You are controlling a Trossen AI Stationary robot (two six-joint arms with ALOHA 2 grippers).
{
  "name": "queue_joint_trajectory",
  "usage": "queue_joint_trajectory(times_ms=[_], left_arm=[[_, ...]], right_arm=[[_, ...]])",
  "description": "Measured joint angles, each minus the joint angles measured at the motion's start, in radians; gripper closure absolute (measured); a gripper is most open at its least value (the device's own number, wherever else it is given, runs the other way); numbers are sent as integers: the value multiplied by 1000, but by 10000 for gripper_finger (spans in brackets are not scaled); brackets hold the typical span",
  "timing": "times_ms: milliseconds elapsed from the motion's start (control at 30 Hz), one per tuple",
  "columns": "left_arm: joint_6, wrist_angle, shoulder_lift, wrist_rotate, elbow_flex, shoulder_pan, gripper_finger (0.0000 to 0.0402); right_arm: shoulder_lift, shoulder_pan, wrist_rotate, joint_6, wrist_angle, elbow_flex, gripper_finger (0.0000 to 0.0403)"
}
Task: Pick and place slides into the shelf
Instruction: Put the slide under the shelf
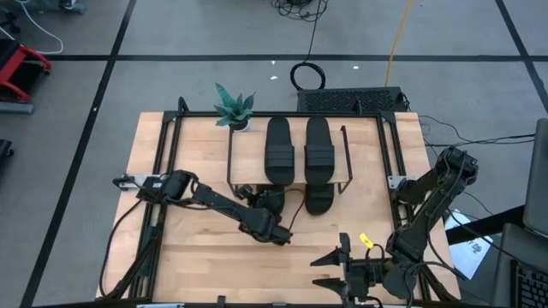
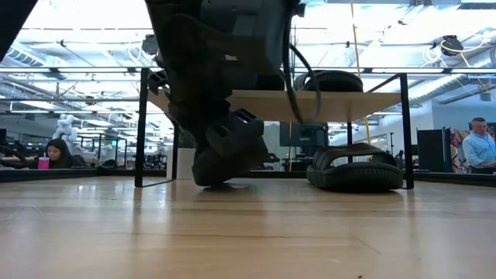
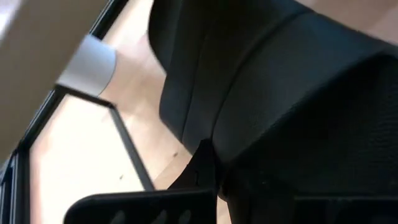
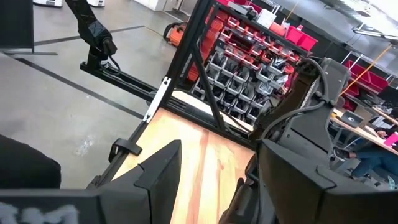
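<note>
The shelf (image 1: 248,158) stands at the table's far middle, with two black slides (image 1: 280,150) (image 1: 318,150) lying side by side on its wood top. A third slide (image 1: 319,198) (image 2: 356,167) rests sole-down on the table under the shelf's right half, one end sticking out past the near edge. My left gripper (image 1: 270,210) (image 2: 225,128) is shut on the fourth slide (image 1: 272,200) (image 2: 232,151) at the near edge of the shelf's left half. My right gripper (image 1: 338,269) (image 4: 217,186) waits open near the table's near right edge. My left gripper holds the fourth slide (image 3: 280,93) between its two fingers (image 3: 143,208), coming from the near left and slanting down. Which part of it the fingers grip is hidden by the gripper and the slide. The slide sits tilted, its lower end (image 2: 211,180) at or just above the table.
A small potted plant (image 1: 233,109) stands at the shelf's far left corner; its white pot (image 3: 93,65) shows in the left wrist view. Black frame rails (image 1: 167,162) run along the table's left and right sides. Bare tabletop (image 1: 197,248) lies nearer than the shelf.
</note>
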Motion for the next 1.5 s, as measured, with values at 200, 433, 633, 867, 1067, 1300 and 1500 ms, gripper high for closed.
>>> queue_joint_trajectory(times_ms=[200, 433, 633, 867, 1067, 1300, 1500], left_arm=[[110, 90, -1, 19, 0, 1, 395], [78, 108, -2, 55, 0, -1, 338], [112, 146, -3, 88, 0, -4, 251], [163, 140, -5, 173, -1, -3, 167], [223, 140, -40, 241, -2, -7, 133], [285, 137, -118, 226, -2, -9, 141], [360, 142, -188, 240, -1, -33, 162]], right_arm=[[1, 10, -1, -5, 0, -6, 200], [1, 10, -1, -6, 2, -7, 200], [1, 10, -2, -5, 2, -7, 200], [1, 10, -2, -5, 2, -8, 200], [1, 10, -2, -5, 2, -8, 200], [1, 10, -2, -5, 1, -8, 200], [1, 10, -2, -5, 0, -8, 200]])
